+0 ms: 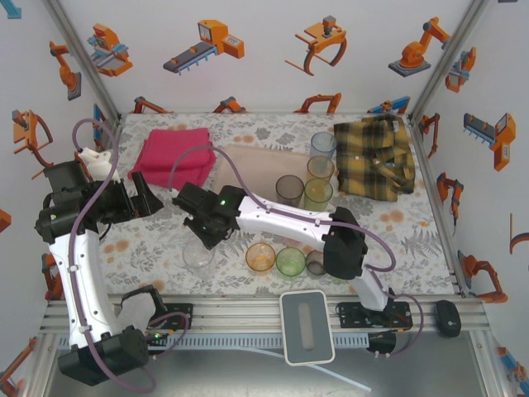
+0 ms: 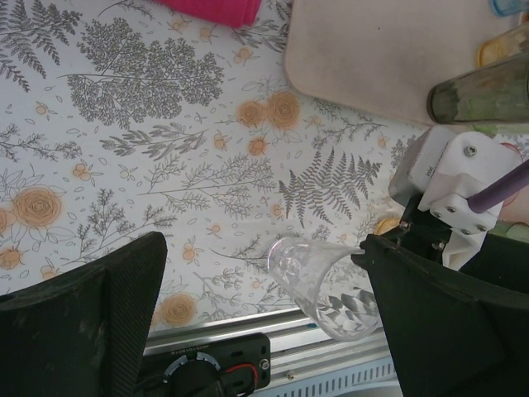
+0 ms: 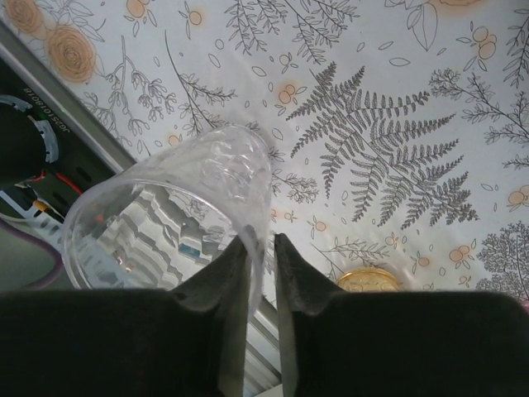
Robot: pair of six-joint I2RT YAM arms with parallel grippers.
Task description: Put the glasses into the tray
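The tray's (image 1: pixel 248 164) left half lies bare. Its right end is crowded by four tumblers (image 1: pixel 318 194), with the plaid shirt (image 1: pixel 376 157) just beside them. The magenta towel (image 1: pixel 173 153) fills the far left of the worktop (image 1: pixel 413 240). The right arm (image 1: pixel 281 219) slants across the middle to the right gripper (image 1: pixel 205 236), its jaws closing on a clear tumbler (image 1: pixel 198 252). Three tumblers (image 1: pixel 290 261) line the near edge. The near right corner is open, as is the worktop under the wide-spread left gripper (image 1: pixel 147 197).

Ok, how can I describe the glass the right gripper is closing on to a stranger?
At the floral table's near edge, look left of the orange tumbler and green tumbler. The clear tumbler is there, its wall between the right gripper's closing jaws. Unlike its tinted neighbours, it is colourless.
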